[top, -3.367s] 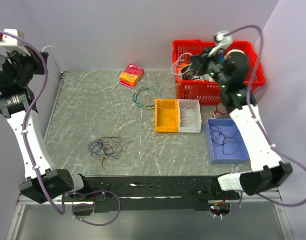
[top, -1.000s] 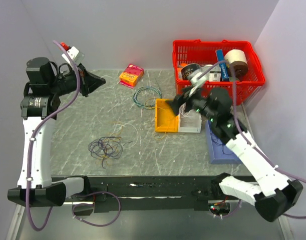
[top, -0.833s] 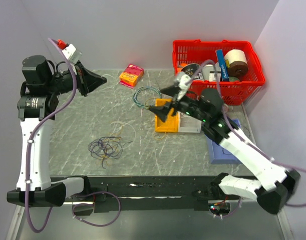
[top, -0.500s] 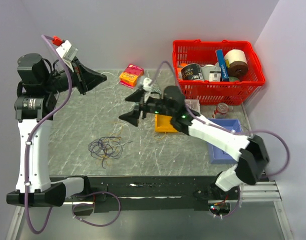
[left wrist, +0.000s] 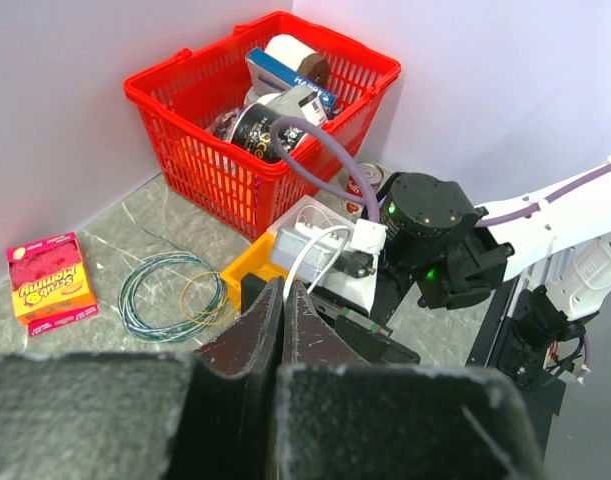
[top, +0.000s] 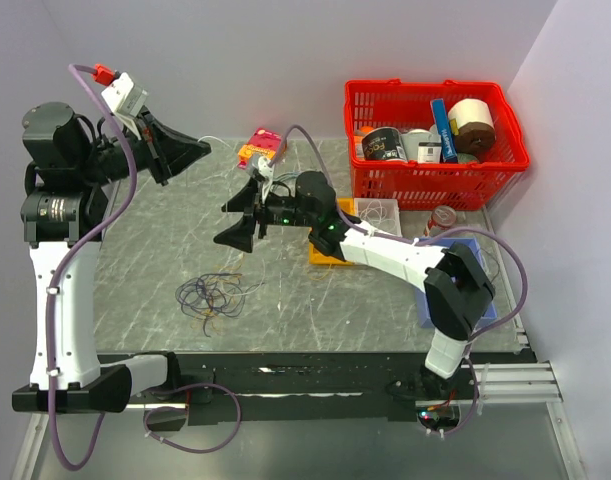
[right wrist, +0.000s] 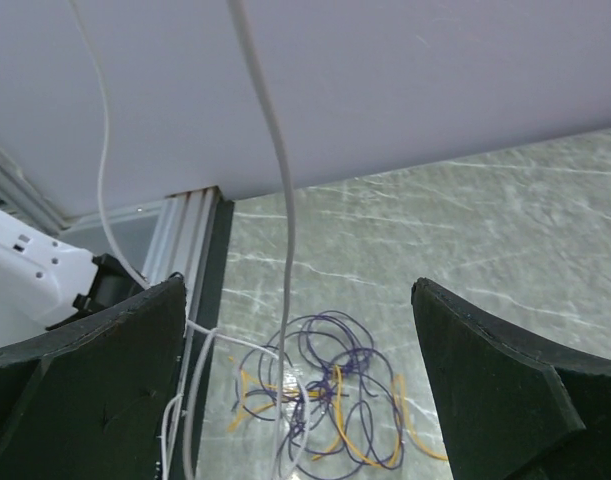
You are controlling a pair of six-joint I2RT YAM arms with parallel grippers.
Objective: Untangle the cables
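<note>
The cables (top: 210,295) lie in a loose bunch of purple, yellow and white strands on the near left of the table, also seen in the right wrist view (right wrist: 330,400). A white strand (right wrist: 285,200) rises from the bunch and runs up out of that view. My left gripper (top: 200,150) hangs high over the table's back left, its jaws (left wrist: 284,283) shut on the white strand (left wrist: 307,250). My right gripper (top: 236,220) hovers above the table's middle, open (right wrist: 298,290), with the hanging strand between its fingers (right wrist: 95,380) and touching neither.
A blue-green wire coil (left wrist: 170,295) and a pink box (top: 262,147) lie at the back. An orange bin (top: 325,252), a white bin (top: 380,212) and a blue bin (top: 480,250) stand to the right. A red basket (top: 435,110) of goods fills the back right corner.
My right arm has swung left from the bins to above the table's middle, its jaws now open. The left gripper has risen a little, still shut.
</note>
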